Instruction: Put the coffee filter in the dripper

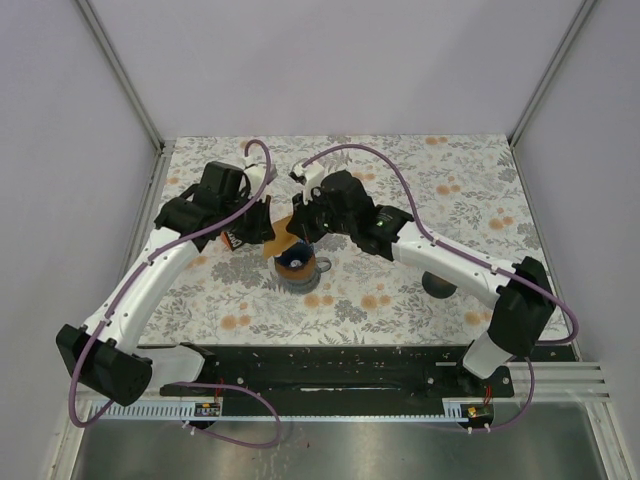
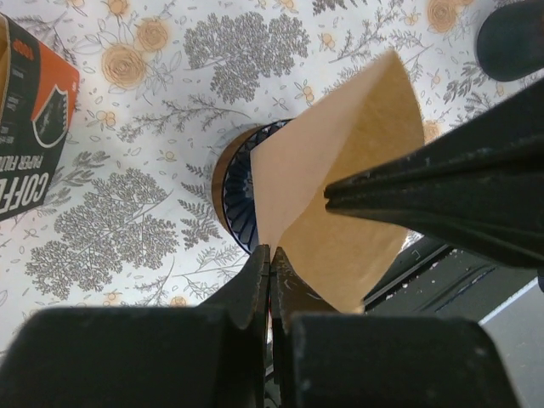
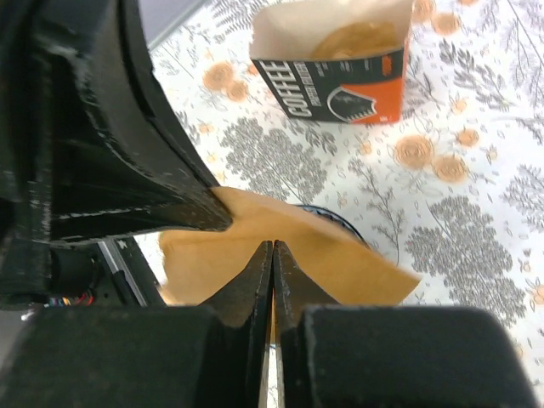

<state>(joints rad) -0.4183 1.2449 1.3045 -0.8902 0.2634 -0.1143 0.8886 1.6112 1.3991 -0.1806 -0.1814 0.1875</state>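
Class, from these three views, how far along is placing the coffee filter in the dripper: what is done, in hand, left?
Done: one coffee filter is out of its box. In hand: the left gripper and right gripper are both shut on it, holding it over the dripper. Left: lower it into the dripper, seat it and release.
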